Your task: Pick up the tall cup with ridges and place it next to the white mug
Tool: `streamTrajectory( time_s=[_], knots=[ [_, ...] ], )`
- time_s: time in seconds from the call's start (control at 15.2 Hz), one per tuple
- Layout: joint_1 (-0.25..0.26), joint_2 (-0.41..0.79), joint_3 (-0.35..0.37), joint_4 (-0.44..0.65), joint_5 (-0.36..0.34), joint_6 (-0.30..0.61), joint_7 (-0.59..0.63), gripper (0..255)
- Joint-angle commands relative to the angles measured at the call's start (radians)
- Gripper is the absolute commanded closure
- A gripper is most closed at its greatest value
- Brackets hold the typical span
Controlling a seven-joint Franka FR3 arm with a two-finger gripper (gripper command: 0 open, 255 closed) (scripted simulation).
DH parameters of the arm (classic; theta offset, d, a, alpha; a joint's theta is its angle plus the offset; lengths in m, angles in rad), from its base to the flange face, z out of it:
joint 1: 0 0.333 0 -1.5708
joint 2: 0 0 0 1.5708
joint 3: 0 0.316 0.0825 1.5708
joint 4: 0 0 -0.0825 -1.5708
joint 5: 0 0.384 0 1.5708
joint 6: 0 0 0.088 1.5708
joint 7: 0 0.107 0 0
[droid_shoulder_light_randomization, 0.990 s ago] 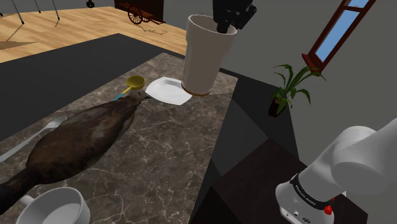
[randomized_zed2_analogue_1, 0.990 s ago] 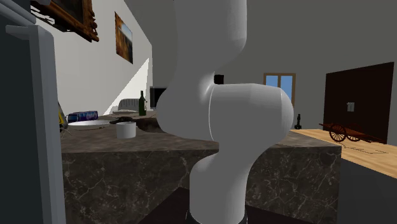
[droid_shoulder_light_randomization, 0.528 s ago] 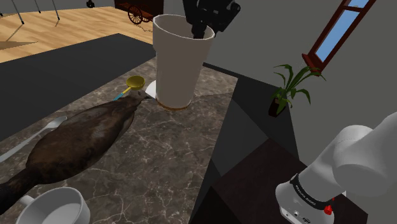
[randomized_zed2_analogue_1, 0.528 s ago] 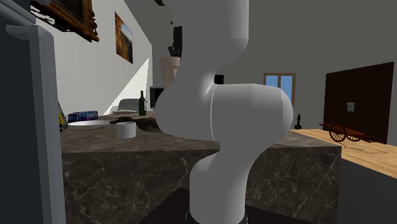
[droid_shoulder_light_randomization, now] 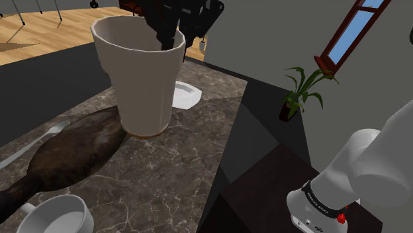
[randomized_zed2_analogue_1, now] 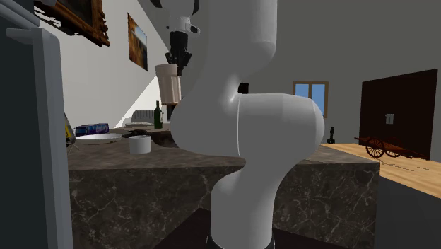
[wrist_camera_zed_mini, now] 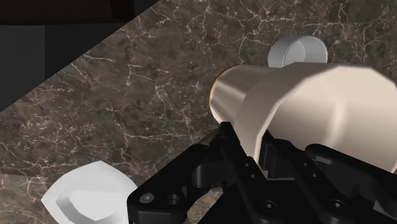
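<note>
We are seeing the gripper [droid_shoulder_light_randomization: 167, 38] clamping its two black fingers on the rim of the tall cup [droid_shoulder_light_randomization: 141, 79], one finger inside the mouth and the other outside against the wall. The cup is hanging upright just below the hand, and in the second exterior view it [randomized_zed2_analogue_1: 169, 83] is riding well above the marble counter [droid_shoulder_light_randomization: 179, 172] under the gripper [randomized_zed2_analogue_1: 179, 60]. We are looking into its mouth in the shoulder view and finding one black finger and its own pale inner wall. In the wrist view the cup [wrist_camera_zed_mini: 299, 102] is stretching away from the fingers with its base to the left, and the white mug [wrist_camera_zed_mini: 296, 51] is standing on the counter beyond its side. The mug [droid_shoulder_light_randomization: 56, 215] is showing a plain white inside. A white dish [droid_shoulder_light_randomization: 187, 96] is lying behind the cup, and a dark brown long shape [droid_shoulder_light_randomization: 66, 155] beside a grey spoon [droid_shoulder_light_randomization: 33, 145].
</note>
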Motion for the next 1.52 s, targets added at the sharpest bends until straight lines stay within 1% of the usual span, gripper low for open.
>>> streamTrajectory(
  time_s=[0.0, 0.07, 0.73, 1.45],
  knots=[
    [0.036, 0.071, 0.038, 0.069, -0.049, -0.008, 0.07, 255],
    [0.07, 0.13, 0.065, 0.13, -0.093, -0.02, 0.122, 255],
    [0.047, 0.059, 0.046, -0.084, -0.044, 0.136, 0.088, 255],
    [0.039, 0.025, 0.039, -0.266, -0.021, 0.291, 0.068, 255]
  ],
)
